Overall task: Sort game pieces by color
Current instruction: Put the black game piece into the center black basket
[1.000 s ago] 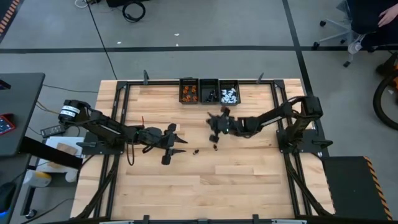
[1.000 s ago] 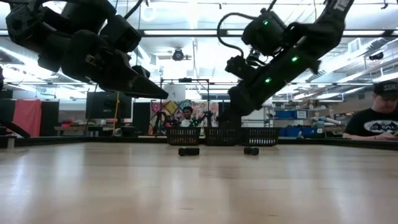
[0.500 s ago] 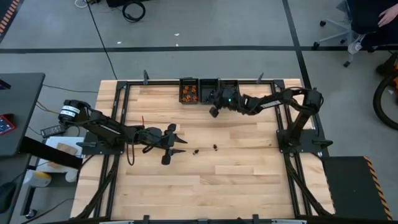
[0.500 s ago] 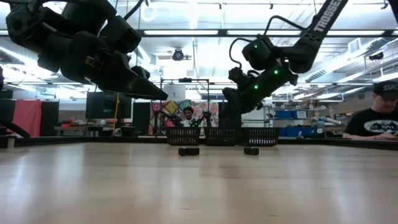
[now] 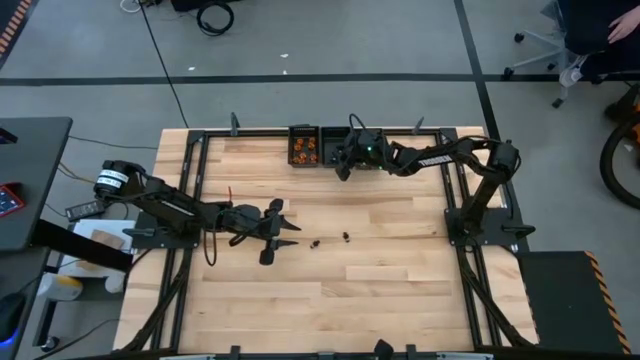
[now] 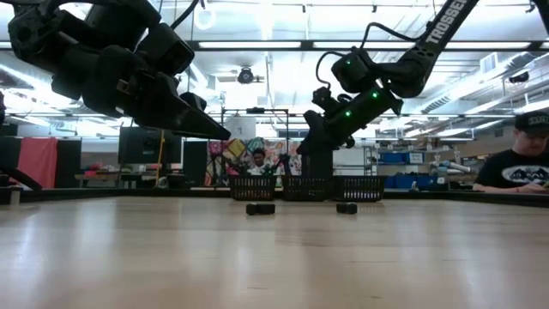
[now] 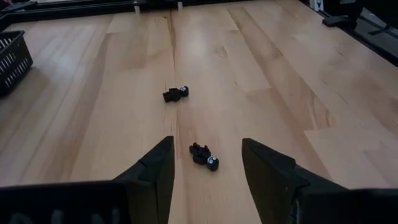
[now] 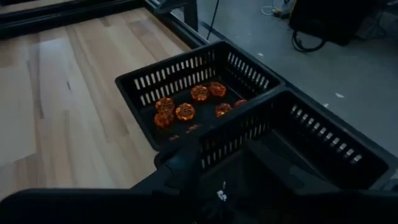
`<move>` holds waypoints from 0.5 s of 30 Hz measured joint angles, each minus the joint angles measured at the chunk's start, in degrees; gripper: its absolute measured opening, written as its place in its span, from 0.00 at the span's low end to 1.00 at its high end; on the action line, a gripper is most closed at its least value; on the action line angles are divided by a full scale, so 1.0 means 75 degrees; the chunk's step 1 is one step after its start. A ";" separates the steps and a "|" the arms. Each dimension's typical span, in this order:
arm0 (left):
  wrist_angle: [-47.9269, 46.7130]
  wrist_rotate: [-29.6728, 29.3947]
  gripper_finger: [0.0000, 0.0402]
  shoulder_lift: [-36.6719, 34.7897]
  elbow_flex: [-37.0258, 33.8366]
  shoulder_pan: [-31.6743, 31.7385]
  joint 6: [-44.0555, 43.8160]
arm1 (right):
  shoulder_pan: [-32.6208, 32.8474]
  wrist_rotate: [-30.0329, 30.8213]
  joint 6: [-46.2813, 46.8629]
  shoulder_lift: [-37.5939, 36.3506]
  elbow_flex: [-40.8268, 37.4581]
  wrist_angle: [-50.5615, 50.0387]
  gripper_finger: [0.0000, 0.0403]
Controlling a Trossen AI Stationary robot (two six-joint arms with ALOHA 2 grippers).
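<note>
Two black game pieces (image 5: 315, 243) (image 5: 346, 237) lie on the wooden table near its middle; in the left wrist view one piece (image 7: 204, 155) sits just ahead of my open left gripper (image 7: 206, 141), the other piece (image 7: 175, 94) farther off. My left gripper (image 5: 280, 228) hovers just left of them, touching nothing. Three black bins stand at the far edge. The orange bin (image 8: 193, 106) holds several orange pieces. My right gripper (image 5: 342, 168) hangs over the middle bin (image 8: 298, 146), its fingers reaching down to the rim in the low view. My right arm covers part of the right bin (image 5: 370, 150).
The table's black frame rail (image 5: 200, 200) runs round the wood. Bare wood (image 5: 380, 290) stretches across the near half. In the low view a person (image 6: 519, 167) sits beyond the table at the right and another person (image 6: 257, 159) stands far behind the bins.
My right gripper has swung from above the table's middle toward the far edge, rising a little and rolling, and now hangs over the middle bin. The two black pieces and my left gripper have stayed where they were.
</note>
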 joint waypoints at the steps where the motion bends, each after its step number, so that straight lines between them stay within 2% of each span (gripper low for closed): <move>1: 0.0000 0.0000 0.41 0.0000 0.0000 0.0000 0.0000 | 0.0000 0.0000 0.0017 0.0000 0.0000 -0.0053 0.32; 6: -0.0149 0.0000 0.41 0.0000 0.0000 0.0000 -0.0115 | 0.0164 -0.0290 -0.0015 -0.0015 0.0000 -0.0340 0.32; 12: -0.0437 0.0000 0.41 0.0000 -0.0003 0.0000 -0.0240 | 0.1135 -0.0732 -0.0891 -0.0023 0.0003 0.0239 0.32; 15: -0.0441 0.0000 0.41 -0.0003 -0.0003 0.0000 -0.0166 | 0.1511 -0.1912 -0.1263 -0.0023 0.0003 0.0343 0.32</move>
